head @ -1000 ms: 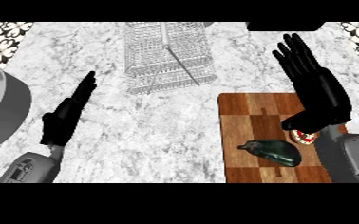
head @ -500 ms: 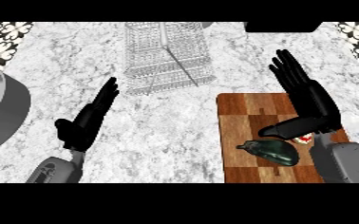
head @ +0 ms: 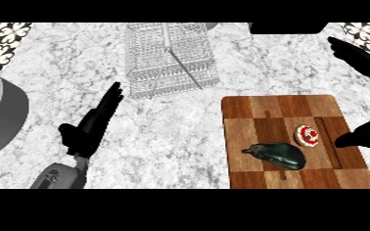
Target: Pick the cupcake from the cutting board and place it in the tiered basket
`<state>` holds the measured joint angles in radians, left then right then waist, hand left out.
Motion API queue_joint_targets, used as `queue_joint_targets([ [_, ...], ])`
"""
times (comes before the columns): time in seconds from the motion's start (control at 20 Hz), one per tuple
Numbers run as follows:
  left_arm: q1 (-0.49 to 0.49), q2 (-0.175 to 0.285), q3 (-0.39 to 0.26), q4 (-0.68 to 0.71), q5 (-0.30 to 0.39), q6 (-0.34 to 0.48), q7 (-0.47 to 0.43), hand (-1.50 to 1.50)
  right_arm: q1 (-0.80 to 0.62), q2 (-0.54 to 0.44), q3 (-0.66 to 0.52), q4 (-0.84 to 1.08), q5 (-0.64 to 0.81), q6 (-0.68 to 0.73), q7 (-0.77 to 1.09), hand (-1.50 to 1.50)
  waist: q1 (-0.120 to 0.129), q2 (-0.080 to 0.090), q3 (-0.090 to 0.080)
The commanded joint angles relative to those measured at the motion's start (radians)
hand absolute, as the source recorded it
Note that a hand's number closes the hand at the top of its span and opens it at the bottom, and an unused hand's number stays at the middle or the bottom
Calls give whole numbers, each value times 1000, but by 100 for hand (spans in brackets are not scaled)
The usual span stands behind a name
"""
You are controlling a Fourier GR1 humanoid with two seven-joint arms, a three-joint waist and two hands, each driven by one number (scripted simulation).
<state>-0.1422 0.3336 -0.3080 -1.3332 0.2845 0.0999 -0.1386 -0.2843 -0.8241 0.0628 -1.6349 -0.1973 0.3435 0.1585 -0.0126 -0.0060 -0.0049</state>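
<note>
The cupcake (head: 307, 135), white with red topping, stands on the right part of the wooden cutting board (head: 274, 110). The wire tiered basket (head: 170, 61) is on the counter at the upper middle, left of the board. My right hand (head: 351, 55) is mostly past the view's right edge. Its straight fingers show at the upper right and its thumb (head: 354, 139) just right of the cupcake, not touching it. It is open and holds nothing. My left hand (head: 94, 125) rests open at the lower left, fingers pointing up.
A dark green eggplant (head: 278, 155) lies on the board just below and left of the cupcake. A grey round vessel (head: 11, 112) sits at the left edge. A dark object (head: 285, 28) stands at the counter's far side.
My right hand has slid right, off the board, and the cupcake it covered now shows in full. The left hand has hardly moved and stays open.
</note>
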Motion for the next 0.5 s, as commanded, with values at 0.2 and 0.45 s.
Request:
queue_joint_targets([
  [0.2,40,-1,4,-35,13,-14,7,0,-15,-313,67,-185,85,279,179,-150,4,-2,2],
  [0.45,-31,3,50,-16,10,-44,58,0,39,-292,19,-318,4,332,326,-150,-1,2,4],
])
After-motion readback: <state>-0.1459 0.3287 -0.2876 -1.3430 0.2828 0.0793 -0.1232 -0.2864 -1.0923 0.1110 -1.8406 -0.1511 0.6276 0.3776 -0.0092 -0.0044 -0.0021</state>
